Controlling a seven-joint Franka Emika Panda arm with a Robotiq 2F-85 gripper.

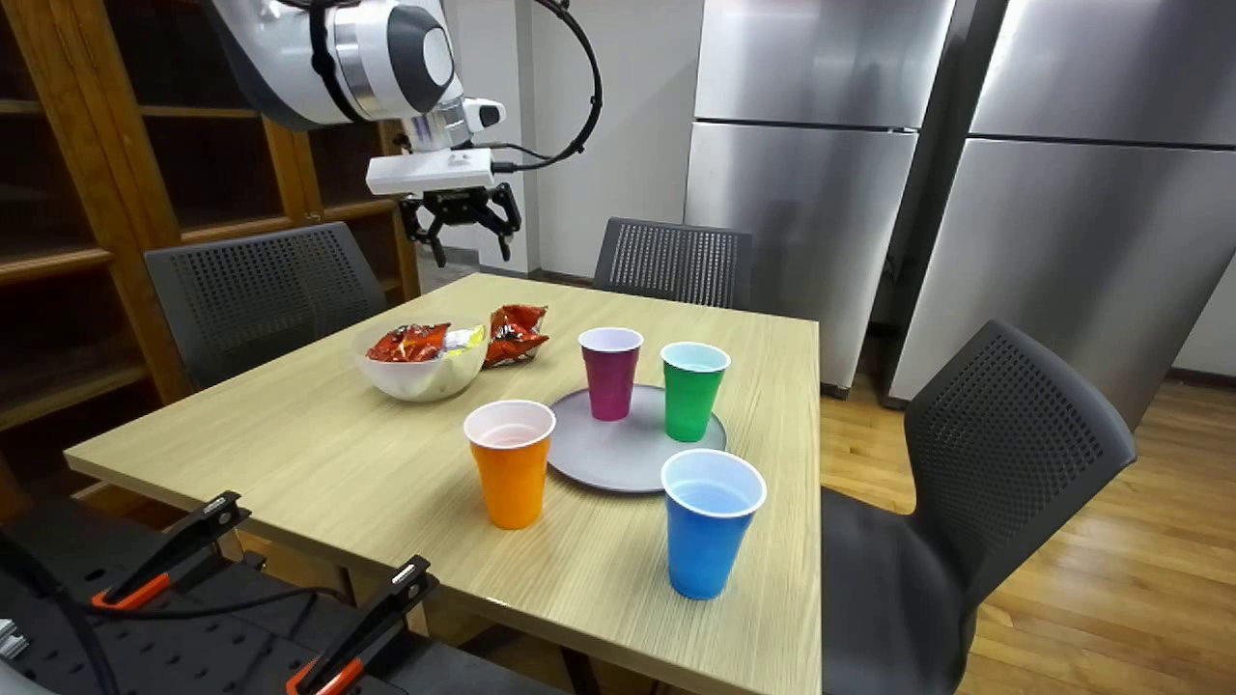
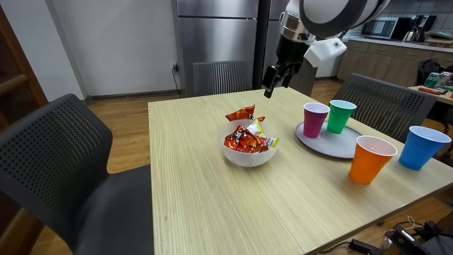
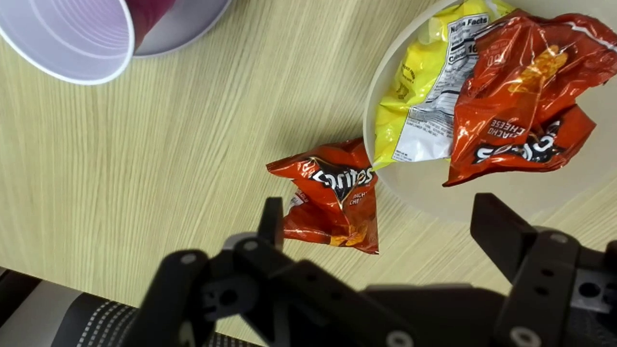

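My gripper is open and empty above the table in both exterior views (image 1: 472,255) (image 2: 276,90). Its two black fingers stand wide apart in the wrist view (image 3: 378,207). A red Doritos bag (image 3: 340,197) lies on the table below, beside the left finger in that view; it also shows in both exterior views (image 1: 515,334) (image 2: 242,113). It rests against or close to a translucent white bowl (image 1: 415,384) (image 2: 247,160) (image 3: 424,197). The bowl holds another red Doritos bag (image 2: 244,140) (image 3: 525,96) and a yellow-and-white bag (image 3: 414,96) (image 1: 463,339).
A grey plate (image 1: 599,463) bears a purple cup (image 1: 610,381) and a green cup (image 1: 691,396). An orange cup (image 1: 512,473) and a blue cup (image 1: 705,541) stand on the table (image 2: 198,198). Dark chairs (image 1: 1004,463) (image 2: 60,159) stand around it.
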